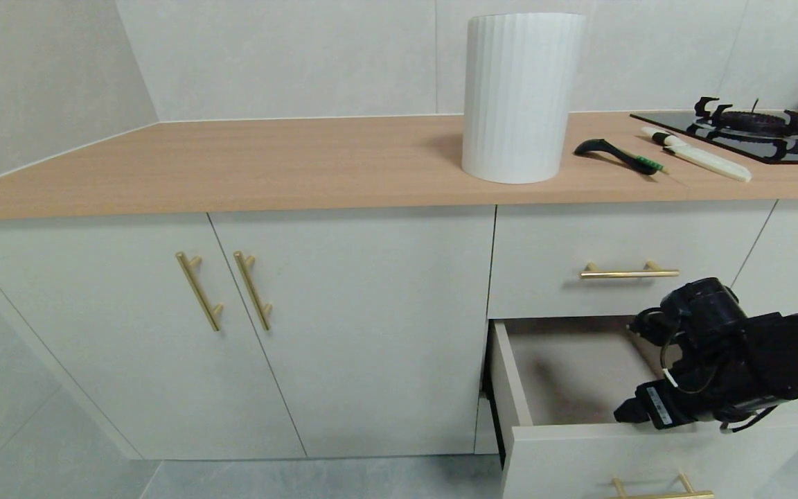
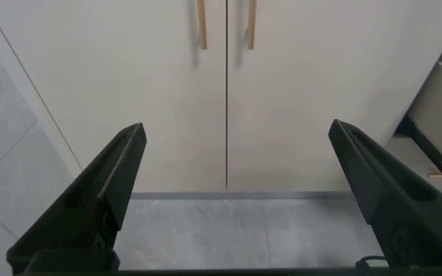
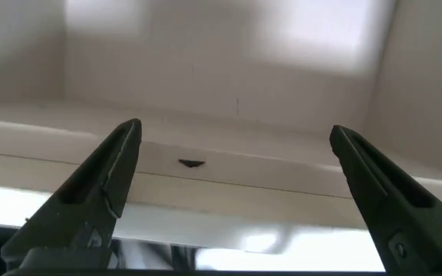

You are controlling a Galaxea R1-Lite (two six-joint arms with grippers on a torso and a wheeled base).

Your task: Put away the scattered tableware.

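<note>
On the wooden counter lie a black peeler with a green tip and a white knife, just right of a tall white ribbed container. Below them the lower drawer stands pulled out, and I see nothing inside it. My right gripper hangs over the drawer's front panel; in the right wrist view it is open with nothing in it, facing the drawer's pale inside. My left gripper is open and holds nothing, low in front of the double cabinet doors.
A black gas hob sits at the counter's far right. The upper drawer is closed. Gold bar handles stick out from the cabinet doors. The open drawer's side juts out beside the left gripper. Grey tiled floor lies below.
</note>
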